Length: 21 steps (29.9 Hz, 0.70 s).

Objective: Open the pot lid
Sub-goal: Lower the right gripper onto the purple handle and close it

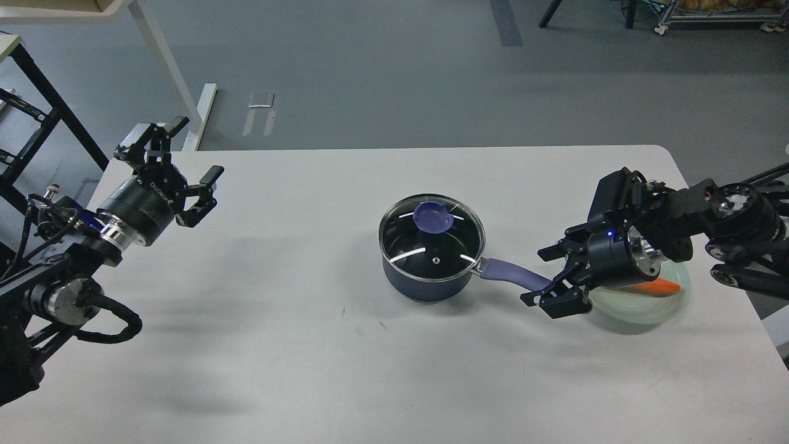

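Glass lid [431,237] sits on the pot [425,277]; fragile, slick, best lifted by its knob [433,217]. Right gripper [543,276] spread beside the handle [515,274]; left gripper [191,154] spread, well apart.

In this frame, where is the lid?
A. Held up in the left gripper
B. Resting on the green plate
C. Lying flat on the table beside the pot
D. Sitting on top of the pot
D: the lid sits closed on the pot, its knob up, while the left gripper is open and empty far off to the side.
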{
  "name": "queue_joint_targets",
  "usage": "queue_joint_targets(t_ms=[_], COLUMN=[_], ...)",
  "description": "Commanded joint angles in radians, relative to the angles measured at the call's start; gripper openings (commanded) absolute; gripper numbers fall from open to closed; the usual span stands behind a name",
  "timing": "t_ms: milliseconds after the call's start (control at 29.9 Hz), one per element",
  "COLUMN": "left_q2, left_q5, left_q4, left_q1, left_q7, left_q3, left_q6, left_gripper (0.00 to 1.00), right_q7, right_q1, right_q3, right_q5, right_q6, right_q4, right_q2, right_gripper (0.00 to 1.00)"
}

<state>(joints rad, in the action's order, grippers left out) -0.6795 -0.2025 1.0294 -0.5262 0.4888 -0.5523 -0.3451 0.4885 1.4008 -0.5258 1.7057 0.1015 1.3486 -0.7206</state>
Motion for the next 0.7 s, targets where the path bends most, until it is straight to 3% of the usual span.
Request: queue_joint_targets(t_ms=[0,134,268,368,669], left_q2=[0.001,0.003,0.003,0.001,-0.003], left_q5=[0.000,-0.001,-0.008,-0.021,-0.078], left_q4=[0.000,0.000,0.003,0.020,0.028], left_q1=[0.000,0.000,0.000,0.000,-0.004], left_q7=[0.000,0.000,0.000,0.000,0.000], left_q3=[0.000,0.000,0.000,0.000,0.002], left_q6=[0.000,0.000,0.002,0.003,0.006], left_gripper=[0.99,0.99,0.99,0.99,0.99], right_q7=[0.000,0.000,0.000,0.000,0.000], right_q1=[-0.002,-0.008,-0.013,-0.013,-0.013], right_q3=[-0.017,-0.023,-0.023,-0.023,-0.023], right_q5=[-0.017,-0.015,-0.014,-0.014,-0.011], right_q6=[0.000,-0.002,-0.005,-0.006,-0.006], right_q4=[0.006,0.006,0.004,0.004,0.004], right_q2=[0.001,0.000,0.000,0.000,-0.003], right_gripper=[0.87,0.84,0.72,0.56,0.44])
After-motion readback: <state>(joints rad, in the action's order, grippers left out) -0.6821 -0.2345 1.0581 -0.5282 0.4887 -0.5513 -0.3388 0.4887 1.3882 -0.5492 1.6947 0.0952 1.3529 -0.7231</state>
